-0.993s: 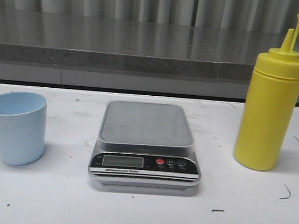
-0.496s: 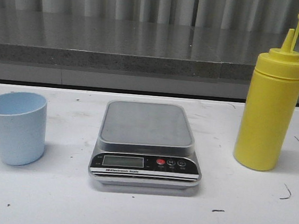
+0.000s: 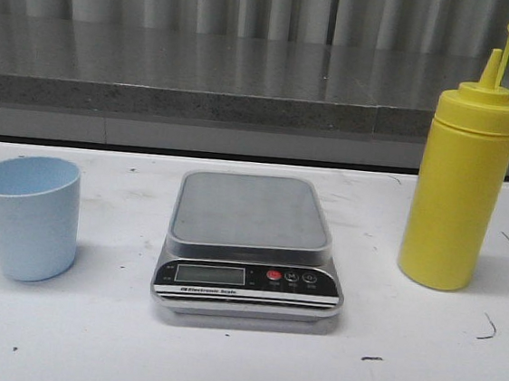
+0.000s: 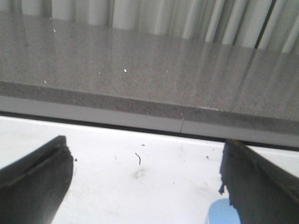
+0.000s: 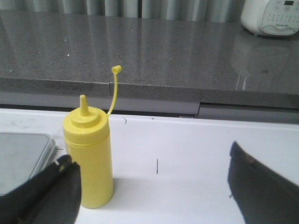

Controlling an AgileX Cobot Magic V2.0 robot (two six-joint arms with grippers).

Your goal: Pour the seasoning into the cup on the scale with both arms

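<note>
A white counter [image 3: 84, 336], scuffed with small dark marks, stretches before a grey stone ledge [image 3: 203, 76] and a pleated backdrop. At its centre sits the silver scale [image 3: 251, 245], its grey square platform bare, display and red button facing the front camera. To the robot's right of it, well apart, stands the yellow bottle [image 3: 459, 189], upright, its cone nozzle uncovered and the tethered cap sticking up beside it. To the robot's left of the scale, also apart, stands the pale blue cup [image 3: 27, 215], upright and mouth up. Neither arm shows in the front view. The left pincer [image 4: 145, 186] hangs spread wide open over the counter, the cup's rim showing near one finger. The right pincer [image 5: 154, 196] is likewise wide open, gripping nothing, with the bottle close by one finger [image 5: 46, 193].
</note>
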